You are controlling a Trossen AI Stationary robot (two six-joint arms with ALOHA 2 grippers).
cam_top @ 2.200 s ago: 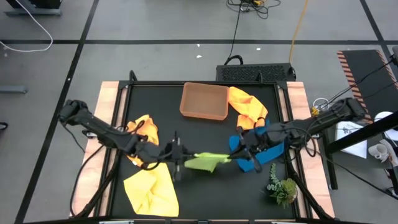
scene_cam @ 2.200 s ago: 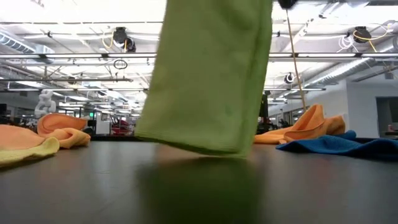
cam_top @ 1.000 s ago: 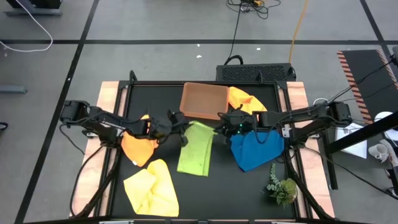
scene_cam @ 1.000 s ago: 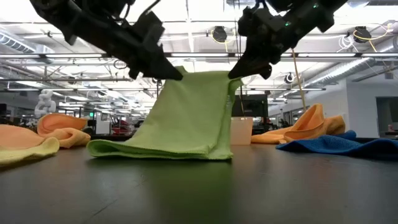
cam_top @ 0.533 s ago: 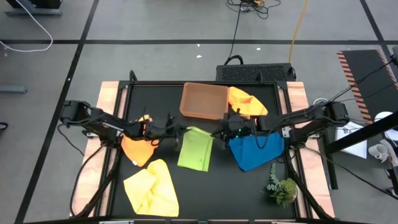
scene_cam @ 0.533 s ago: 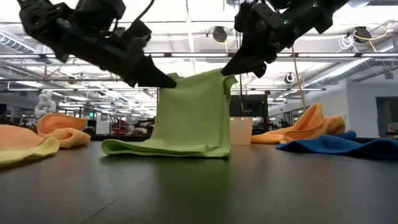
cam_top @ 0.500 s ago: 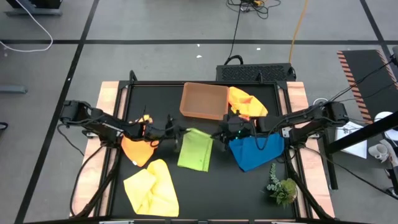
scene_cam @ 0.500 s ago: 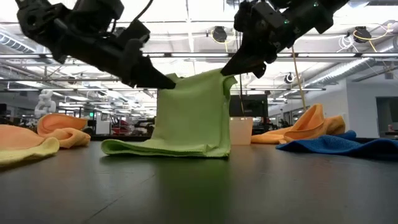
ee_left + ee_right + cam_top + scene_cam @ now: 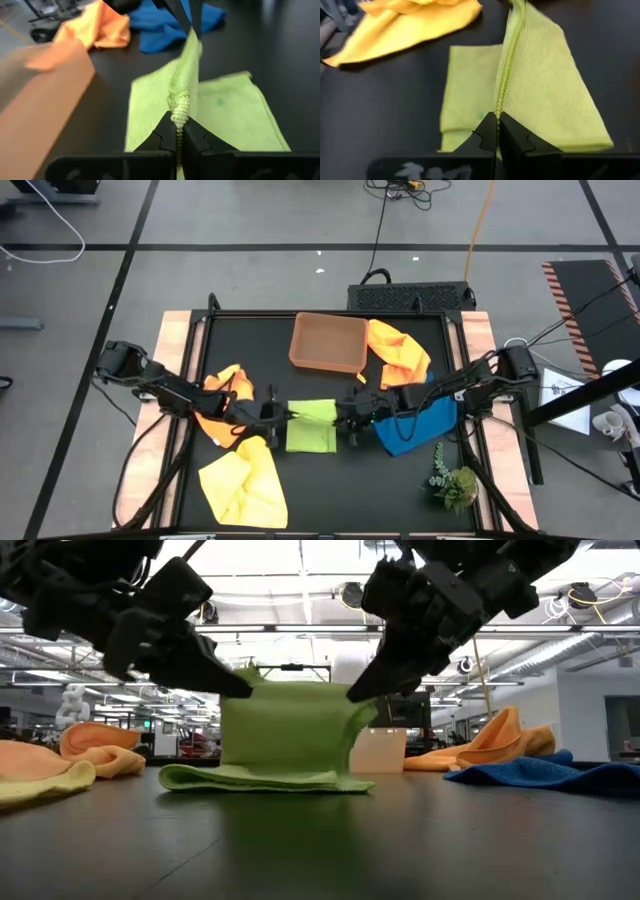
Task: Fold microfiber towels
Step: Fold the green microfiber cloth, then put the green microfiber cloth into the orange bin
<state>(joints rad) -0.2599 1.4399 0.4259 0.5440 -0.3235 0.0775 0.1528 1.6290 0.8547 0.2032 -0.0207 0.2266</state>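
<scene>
The lime green towel [image 9: 311, 427] lies mid-table, its lower layers flat on the table [image 9: 255, 778] and its upper edge raised. My left gripper [image 9: 283, 417] is shut on the left end of that raised edge. My right gripper [image 9: 346, 418] is shut on its right end. The raised part stands between them in the low view [image 9: 290, 725]. An orange towel [image 9: 222, 415] and the yellow towel [image 9: 240, 480] lie at the left. The other orange towel [image 9: 397, 350] and the blue towel [image 9: 418, 420] lie at the right. My left gripper pinches the green towel's raised edge at its left end [image 9: 180, 107] between its two fingers, slanting down from the table's left. The edge is bunched at the fingertips and runs fairly straight to the other gripper. The towel's lower part lies on the table. My right gripper pinches the same raised edge at its right end [image 9: 500, 102] between its two fingers, slanting down from the table's right. The cloth falls away from the edge on both sides onto the layers lying on the table.
The brown tray [image 9: 328, 342] stands at the far middle, just beyond the green towel. A small green plant sprig [image 9: 453, 480] lies at the near right. Bare black table shows in front of the green towel [image 9: 330, 490].
Both grippers have moved toward the table's near edge and down, still shut on the green towel's edge. The held edge has been carried over the part lying on the table, so the towel shows shorter from above. The lower layers have stayed in place.
</scene>
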